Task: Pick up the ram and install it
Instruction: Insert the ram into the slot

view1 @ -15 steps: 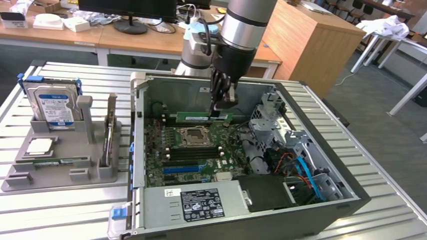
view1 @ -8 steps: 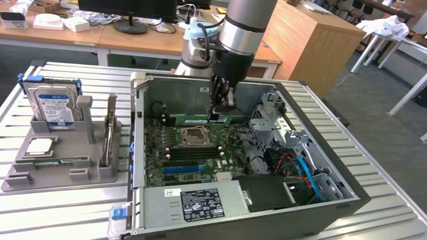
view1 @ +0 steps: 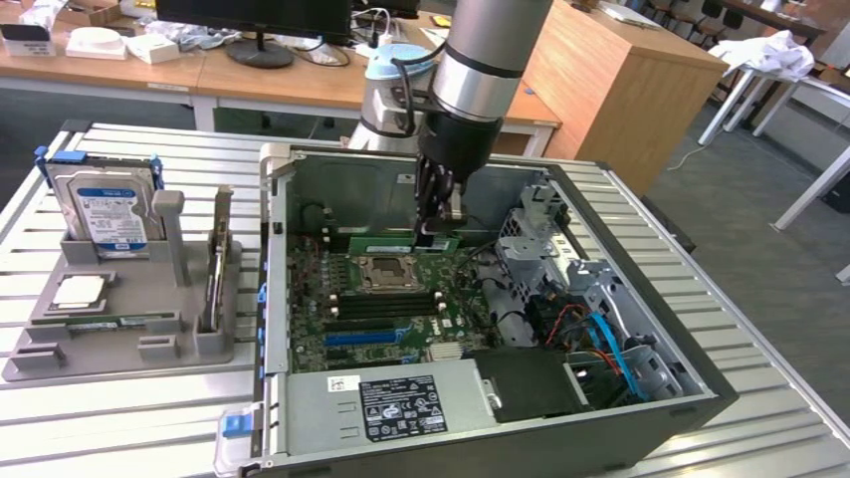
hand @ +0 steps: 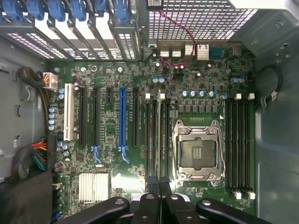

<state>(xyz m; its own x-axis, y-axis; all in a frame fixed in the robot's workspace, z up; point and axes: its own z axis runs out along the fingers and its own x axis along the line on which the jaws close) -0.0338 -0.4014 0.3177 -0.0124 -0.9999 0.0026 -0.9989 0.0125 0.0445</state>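
The ram (view1: 388, 242) is a long thin green stick, held level inside the open computer case (view1: 691, 388) just above the motherboard (view1: 348, 339). My gripper (view1: 432, 231) reaches straight down into the case and is shut on the ram's top edge near one end. In the wrist view the ram (hand: 160, 140) appears edge-on as a thin line running away from my gripper (hand: 160, 184). It lies along the black memory slots (hand: 152, 135) beside the processor socket (hand: 196, 151). Whether it touches a slot, I cannot tell.
A grey parts stand (view1: 126, 329) at the exterior view's left holds a hard drive (view1: 113, 214), a square silver chip (view1: 80, 291) and an upright card (view1: 217, 264). The power supply (view1: 385, 403) and drive cage (view1: 544, 239) crowd the case. Another bank of memory slots (hand: 239, 144) flanks the socket.
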